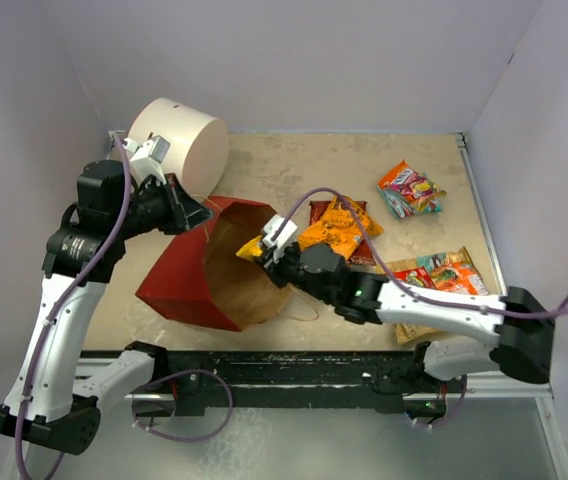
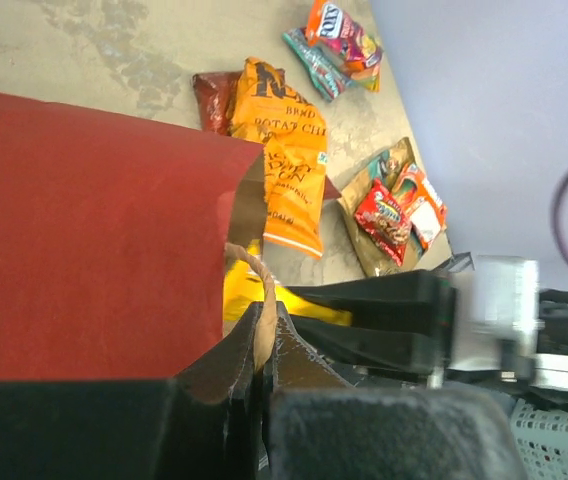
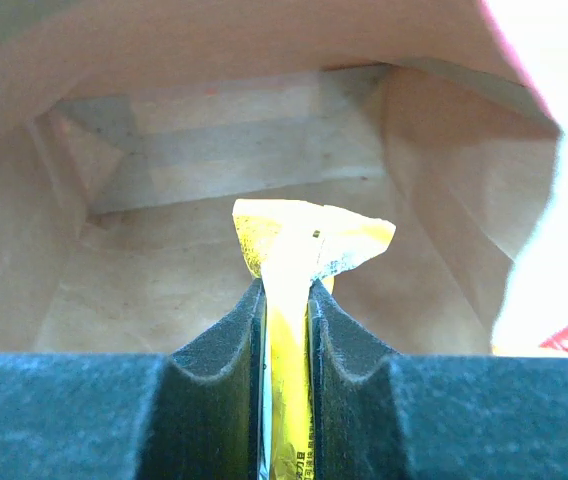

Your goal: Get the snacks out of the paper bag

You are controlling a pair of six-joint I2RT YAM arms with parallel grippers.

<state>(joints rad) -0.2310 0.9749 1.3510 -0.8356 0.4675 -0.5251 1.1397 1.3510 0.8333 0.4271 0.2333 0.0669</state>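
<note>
The red paper bag [image 1: 179,275] lies on its side, its brown mouth facing right. My left gripper [image 1: 186,212] is shut on the bag's string handle [image 2: 260,290] at the top rim. My right gripper [image 1: 272,247] is at the bag's mouth, shut on a yellow snack packet [image 3: 289,300], which also shows in the top view [image 1: 251,248]. The bag's brown inside [image 3: 264,180] looks bare behind it. Several snacks lie on the table: an orange packet [image 1: 336,232] over a dark red one [image 1: 320,211], a mixed red and teal one [image 1: 409,190], and a tan group [image 1: 442,275].
A white cylinder drum [image 1: 179,142] lies at the back left, touching the bag's far side. White walls close the table on three sides. A second string handle [image 1: 304,312] trails from the bag's lower rim near the front edge.
</note>
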